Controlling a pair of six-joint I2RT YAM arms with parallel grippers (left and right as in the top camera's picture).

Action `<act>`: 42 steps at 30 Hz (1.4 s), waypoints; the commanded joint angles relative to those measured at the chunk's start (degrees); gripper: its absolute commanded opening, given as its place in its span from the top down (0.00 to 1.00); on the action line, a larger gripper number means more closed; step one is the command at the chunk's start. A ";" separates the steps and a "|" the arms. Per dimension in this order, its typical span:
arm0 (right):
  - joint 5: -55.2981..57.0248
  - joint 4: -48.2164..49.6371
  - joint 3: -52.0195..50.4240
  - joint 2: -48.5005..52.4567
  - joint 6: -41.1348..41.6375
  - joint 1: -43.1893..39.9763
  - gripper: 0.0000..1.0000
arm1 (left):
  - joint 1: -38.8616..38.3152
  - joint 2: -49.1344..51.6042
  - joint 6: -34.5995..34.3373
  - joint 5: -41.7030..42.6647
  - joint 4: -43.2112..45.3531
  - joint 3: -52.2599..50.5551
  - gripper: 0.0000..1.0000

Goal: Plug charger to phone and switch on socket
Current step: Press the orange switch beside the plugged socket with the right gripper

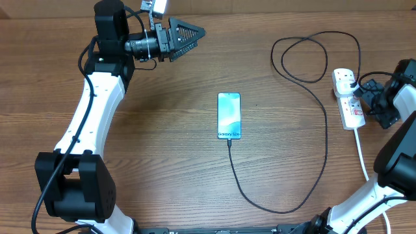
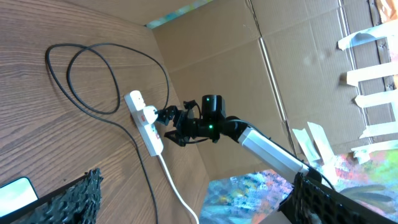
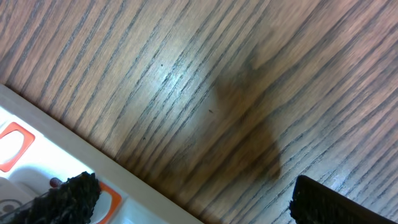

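Note:
The phone [image 1: 229, 115] lies flat mid-table, teal screen up; a corner shows in the left wrist view [image 2: 15, 191]. The black charger cable [image 1: 325, 149] runs from the phone's bottom edge, loops right and back to a white plug in the white socket strip [image 1: 347, 97], which also shows in the left wrist view [image 2: 145, 122]. My right gripper [image 1: 366, 99] is open right beside the strip; one finger is over its orange-red switch [image 3: 18, 144]. My left gripper [image 1: 188, 36] is open and empty, raised at the back left.
The strip's white cord [image 1: 361, 153] trails toward the front right. Cardboard walls [image 2: 249, 81] stand behind the table's right side. The wooden table [image 1: 162, 149] spans the view.

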 commanded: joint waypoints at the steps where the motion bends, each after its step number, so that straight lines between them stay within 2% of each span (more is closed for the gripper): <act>1: -4.42 -2.71 -1.03 2.73 -2.14 0.63 0.00 | -0.11 -0.66 1.11 0.04 0.11 0.50 0.00; 29: -2.19 -8.04 -1.01 2.73 -3.43 2.89 0.00 | -0.11 -0.66 1.11 0.04 0.13 0.50 0.00; 31: 0.68 -10.69 0.70 2.58 -3.37 2.34 0.00 | -0.11 -0.66 1.11 0.04 0.13 0.50 0.00; 33: 1.60 -20.41 8.79 2.12 -3.39 0.35 0.00 | -0.11 -0.66 1.11 0.04 0.11 0.50 0.00; 35: 1.57 -25.05 13.51 0.98 -3.39 -0.39 0.00 | -0.11 -0.66 1.11 0.04 0.13 0.50 0.00; 42: -2.47 -25.88 14.73 -0.70 -3.41 -0.15 0.00 | -0.11 -0.66 1.11 0.04 0.11 0.50 0.00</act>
